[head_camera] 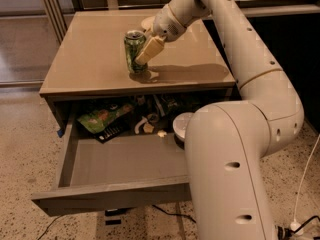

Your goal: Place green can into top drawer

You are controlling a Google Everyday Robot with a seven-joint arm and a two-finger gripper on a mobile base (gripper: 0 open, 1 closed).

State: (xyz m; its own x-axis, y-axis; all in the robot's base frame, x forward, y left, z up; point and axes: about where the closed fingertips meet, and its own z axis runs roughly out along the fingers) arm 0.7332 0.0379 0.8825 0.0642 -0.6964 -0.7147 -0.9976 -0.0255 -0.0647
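Note:
The green can (133, 49) is held upright just above the tan cabinet top (90, 59), near its front middle. My gripper (142, 58) reaches down from the upper right and is shut on the can. One tan finger (150, 48) lies across the can's right side; the other finger is hidden behind the can. The top drawer (110, 196) is pulled out wide below the cabinet top. Its grey floor (125, 161) is bare at the front.
At the back of the drawer lie a green snack bag (102, 116), a black item (111, 131), small pale bits (147, 126) and a white bowl (181, 124). My own arm (235, 174) fills the lower right foreground. A cable (305, 184) runs along the speckled floor.

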